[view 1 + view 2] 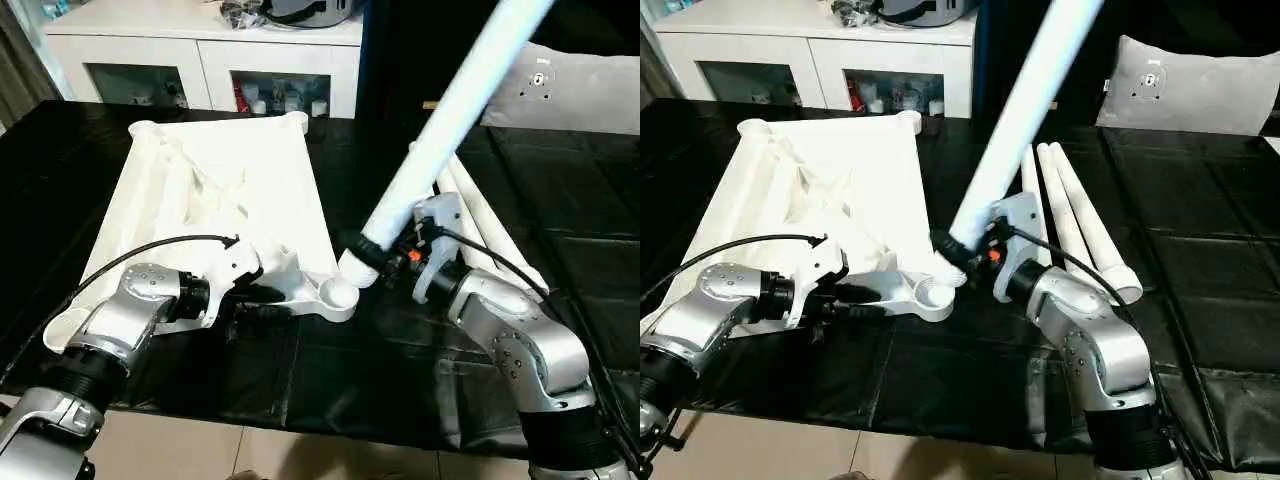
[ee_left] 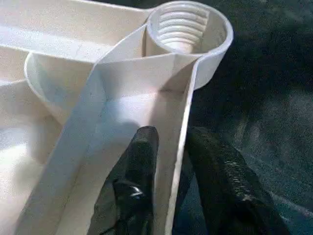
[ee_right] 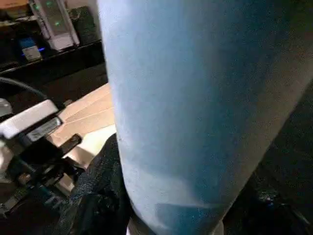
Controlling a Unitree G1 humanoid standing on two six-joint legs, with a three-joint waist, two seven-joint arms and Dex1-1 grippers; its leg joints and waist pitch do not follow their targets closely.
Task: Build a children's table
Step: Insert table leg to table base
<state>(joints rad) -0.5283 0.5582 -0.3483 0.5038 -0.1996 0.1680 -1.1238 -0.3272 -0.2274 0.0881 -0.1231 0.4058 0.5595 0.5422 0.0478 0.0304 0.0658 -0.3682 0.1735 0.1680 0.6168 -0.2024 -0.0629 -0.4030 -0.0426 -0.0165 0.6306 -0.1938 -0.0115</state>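
Note:
The white table top [image 1: 230, 190] lies upside down on the black cover, ribs facing up. My left gripper [image 2: 176, 142] is shut on its near rim, one black finger [image 2: 142, 161] inside the wall and the other outside, just short of the threaded corner socket [image 2: 188, 29]. My right gripper [image 1: 385, 258] is shut on a long white leg [image 1: 450, 110] that tilts up toward the back right. The leg's lower end hangs close beside the near right socket [image 1: 338, 293]. More legs [image 1: 1080, 215] lie side by side on the cover beyond my right arm.
A white cabinet with glass doors [image 1: 200, 60] stands behind the work surface. A grey-white pillow [image 1: 1190, 85] rests at the back right. The black cover [image 1: 350, 380] ends at the near edge, with floor tiles below.

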